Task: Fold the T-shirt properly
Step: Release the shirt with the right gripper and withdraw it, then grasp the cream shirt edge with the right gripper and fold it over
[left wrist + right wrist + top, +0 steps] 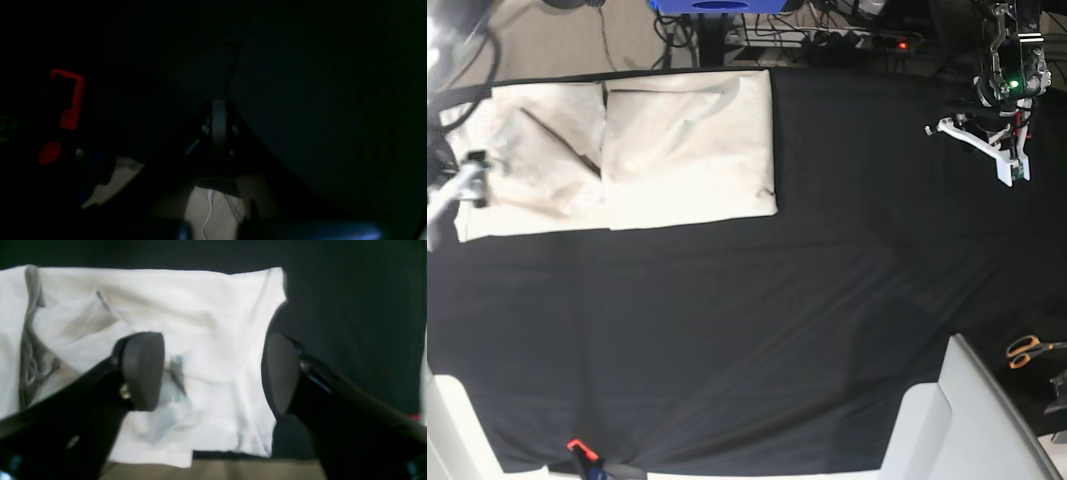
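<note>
Dark, rounded fingers [143, 370] of the right gripper [213, 373] stand spread wide above the cream T-shirt [627, 150], gripping nothing. The shirt lies folded at the far left corner of the black-covered table [757, 330]. The left gripper [218, 125], in deep shadow, is closed and empty.

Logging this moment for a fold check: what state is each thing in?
T-shirt: folded into a flat, wrinkled rectangle at the cloth's far edge, ungripped.
Right end effector: open, above the T-shirt.
Left end effector: shut, empty, away from the T-shirt.
Scissors: closed, on the table at its right edge.
</note>
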{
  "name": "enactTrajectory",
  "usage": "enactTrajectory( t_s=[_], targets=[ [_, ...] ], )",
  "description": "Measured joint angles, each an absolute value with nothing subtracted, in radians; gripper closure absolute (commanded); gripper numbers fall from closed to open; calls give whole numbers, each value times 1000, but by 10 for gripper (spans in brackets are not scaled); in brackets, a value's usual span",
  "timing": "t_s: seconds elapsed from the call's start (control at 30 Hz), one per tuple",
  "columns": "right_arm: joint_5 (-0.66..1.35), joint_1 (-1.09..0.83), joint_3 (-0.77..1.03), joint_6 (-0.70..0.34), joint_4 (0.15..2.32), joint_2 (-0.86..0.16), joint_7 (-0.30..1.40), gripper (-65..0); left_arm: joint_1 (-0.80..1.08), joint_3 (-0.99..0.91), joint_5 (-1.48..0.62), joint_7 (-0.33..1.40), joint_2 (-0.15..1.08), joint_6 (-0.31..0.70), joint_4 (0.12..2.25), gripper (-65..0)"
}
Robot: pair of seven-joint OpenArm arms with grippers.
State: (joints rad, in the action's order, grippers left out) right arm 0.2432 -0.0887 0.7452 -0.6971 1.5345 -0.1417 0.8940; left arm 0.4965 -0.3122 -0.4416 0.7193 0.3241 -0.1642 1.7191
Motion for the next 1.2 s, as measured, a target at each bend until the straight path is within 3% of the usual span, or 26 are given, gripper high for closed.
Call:
enactTrajectory(
  t_s=[0.17, 0.3, 0.4, 0.77, 1.2],
  targets=[
    [235, 35, 926, -689, 1132, -309, 917, -545, 496, -313, -443, 718, 322, -164, 1719, 0],
    [292, 120, 933, -695, 839, -419, 905, -545, 496, -313, -442, 719, 322, -164, 1719, 0],
    [406, 128, 929, -697, 723, -445, 867, -545, 496, -313, -443, 719, 322, -164, 1719, 0],
    [463, 84, 928, -705, 719, -410, 865, -539, 496, -313, -442, 717, 322, -164, 1719, 0],
    [707, -39, 643, -702, 937, -349, 1003, -536, 482, -311, -443, 716, 321, -164, 1714, 0]
  ],
)
